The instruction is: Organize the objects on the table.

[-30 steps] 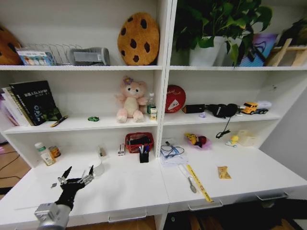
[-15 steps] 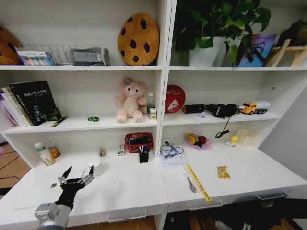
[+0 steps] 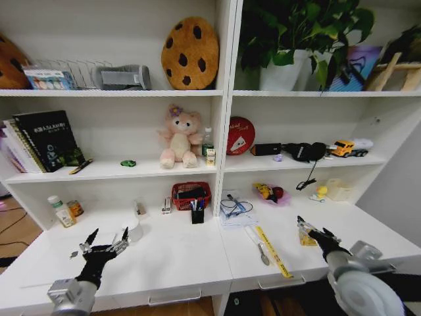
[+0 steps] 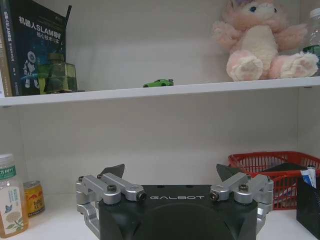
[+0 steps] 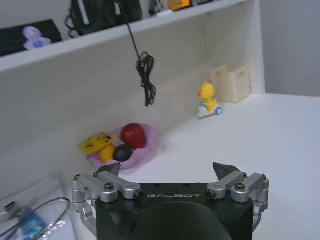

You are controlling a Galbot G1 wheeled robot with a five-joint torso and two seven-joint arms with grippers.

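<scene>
The right gripper [image 3: 309, 228], fingers spread apart, hovers over the right half of the white desk [image 3: 184, 260], directly above the small orange-yellow snack packet [image 3: 306, 238], which lies flat with its long axis running from the desk's front edge toward the shelves. The left gripper [image 3: 105, 240], fingers likewise apart and holding nothing, hangs high over the desk's left front. A yellow ruler [image 3: 272, 250] lies just beside a spoon [image 3: 257, 245], both angled toward the front edge. The tiny green toy car [image 4: 158, 83] sits side-on on the middle shelf.
</scene>
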